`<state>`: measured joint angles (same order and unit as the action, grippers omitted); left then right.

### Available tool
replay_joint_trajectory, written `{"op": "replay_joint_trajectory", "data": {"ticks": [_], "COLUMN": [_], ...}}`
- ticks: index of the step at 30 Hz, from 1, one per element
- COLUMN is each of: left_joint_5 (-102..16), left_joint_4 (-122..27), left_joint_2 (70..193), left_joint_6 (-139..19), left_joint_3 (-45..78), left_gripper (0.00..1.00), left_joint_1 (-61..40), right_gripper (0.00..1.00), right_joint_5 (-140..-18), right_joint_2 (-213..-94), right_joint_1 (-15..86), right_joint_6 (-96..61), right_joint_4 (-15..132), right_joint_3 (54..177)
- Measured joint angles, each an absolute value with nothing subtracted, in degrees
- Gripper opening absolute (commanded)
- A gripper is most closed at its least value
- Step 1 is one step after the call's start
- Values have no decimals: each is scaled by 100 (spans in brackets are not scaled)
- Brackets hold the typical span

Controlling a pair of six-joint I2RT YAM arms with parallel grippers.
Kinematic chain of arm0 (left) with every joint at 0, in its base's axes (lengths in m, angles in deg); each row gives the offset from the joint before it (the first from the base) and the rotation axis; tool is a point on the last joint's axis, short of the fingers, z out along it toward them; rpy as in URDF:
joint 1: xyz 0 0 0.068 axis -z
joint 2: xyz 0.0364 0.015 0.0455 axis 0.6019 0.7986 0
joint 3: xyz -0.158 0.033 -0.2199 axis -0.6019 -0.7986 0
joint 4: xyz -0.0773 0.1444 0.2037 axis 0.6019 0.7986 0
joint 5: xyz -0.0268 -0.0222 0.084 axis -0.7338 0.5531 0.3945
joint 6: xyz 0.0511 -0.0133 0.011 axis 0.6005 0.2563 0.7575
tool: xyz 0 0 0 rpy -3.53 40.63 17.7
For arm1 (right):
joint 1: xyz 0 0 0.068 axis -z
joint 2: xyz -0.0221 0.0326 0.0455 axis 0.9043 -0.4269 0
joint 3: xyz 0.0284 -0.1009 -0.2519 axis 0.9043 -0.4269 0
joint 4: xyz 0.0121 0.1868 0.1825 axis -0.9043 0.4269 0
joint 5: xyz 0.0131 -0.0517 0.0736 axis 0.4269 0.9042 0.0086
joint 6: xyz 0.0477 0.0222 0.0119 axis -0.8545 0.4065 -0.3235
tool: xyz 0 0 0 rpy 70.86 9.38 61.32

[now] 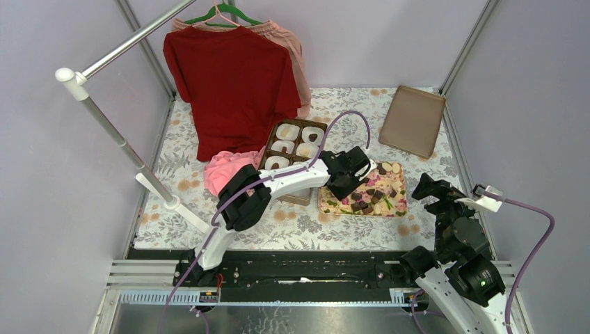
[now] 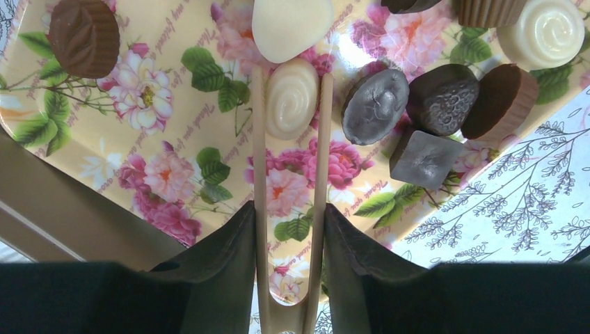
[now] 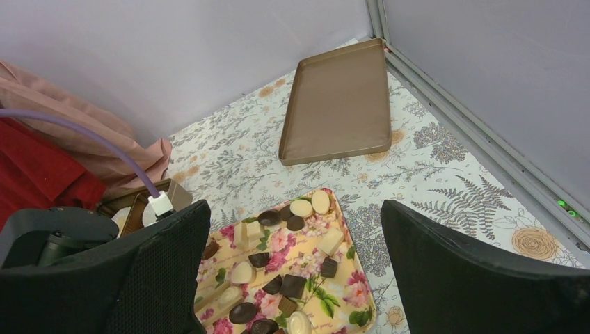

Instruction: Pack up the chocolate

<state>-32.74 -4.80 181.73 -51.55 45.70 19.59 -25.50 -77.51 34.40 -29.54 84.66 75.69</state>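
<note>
My left claw [image 2: 289,233] clamps tongs [image 2: 321,146] astride a cream chocolate [image 2: 292,97] on the tray [image 2: 174,132] — an uneven squeeze could squirt it sideways.

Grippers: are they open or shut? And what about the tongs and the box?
Left gripper, shut on tongs.
Right gripper, open, empty.
Tongs, tips either side of a cream chocolate.
Box, open, some cups filled.

Lab test booth, plain grey walls [image 1: 389,42], aluminium frame posts [image 1: 469,47], mounting rail [image 1: 306,275].
</note>
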Motion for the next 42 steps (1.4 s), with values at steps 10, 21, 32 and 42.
{"op": "replay_joint_trajectory", "data": {"ticks": [10,21,32,42], "left_joint_5": [-3274,-3268,-3102,-3080], "left_joint_4": [-412,-179,199,381], "left_joint_2": [18112,17172,16267,15612], "left_joint_6": [-5185,-5308,-5312,-5310], "left_joint_3": [4568,4168,3342,2544], "left_gripper": [26,26,26,28], "left_joint_1": [1959,1935,1555,991], "right_gripper": [100,100,100,100], "right_joint_5": [-2550,-2547,-2545,-2519], "right_joint_2": [-7743,-7743,-7743,-7743], "right_joint_1": [3440,3440,3440,3440], "right_joint_6": [-2954,-2954,-2954,-2954], "right_joint_4": [8466,8468,8468,8468], "right_joint_3": [7569,7569,7569,7569]}}
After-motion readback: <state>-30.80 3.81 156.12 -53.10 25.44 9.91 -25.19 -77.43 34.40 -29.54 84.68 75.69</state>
